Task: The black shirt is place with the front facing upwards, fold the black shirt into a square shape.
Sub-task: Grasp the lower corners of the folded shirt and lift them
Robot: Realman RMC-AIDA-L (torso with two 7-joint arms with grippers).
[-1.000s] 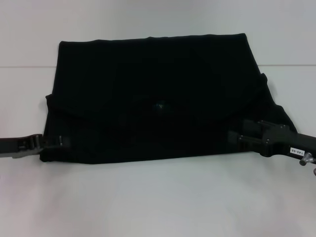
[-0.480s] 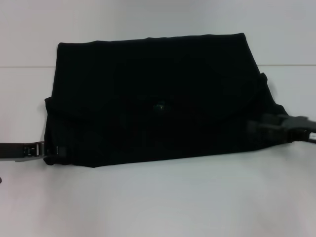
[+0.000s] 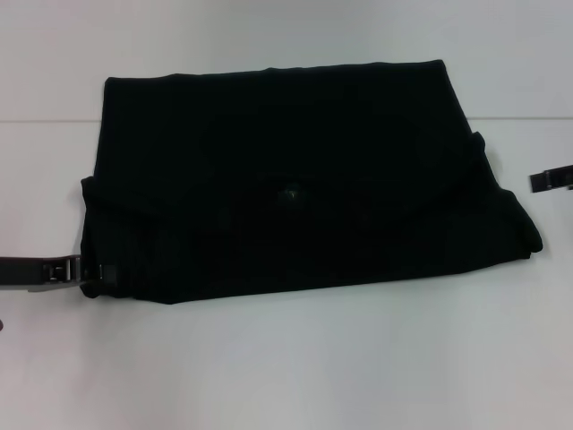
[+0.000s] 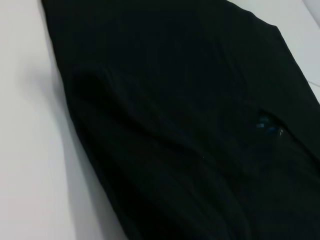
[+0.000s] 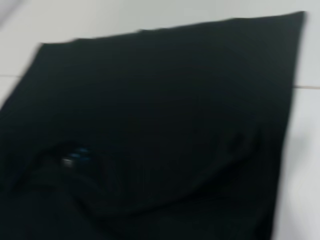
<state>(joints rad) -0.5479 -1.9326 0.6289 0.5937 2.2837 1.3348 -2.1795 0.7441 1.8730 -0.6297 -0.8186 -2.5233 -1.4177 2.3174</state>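
- Now I see the black shirt (image 3: 286,193) lying folded into a wide band across the middle of the white table (image 3: 295,367), its blue neck label (image 3: 288,192) showing near the shirt's centre.
- My left gripper (image 3: 89,271) sits at the shirt's near left corner, touching the cloth; I cannot tell whether its fingers are spread or pinching the fabric.
- My right gripper (image 3: 551,178) is off the shirt, just beside its right edge above the table; I cannot tell its state either.
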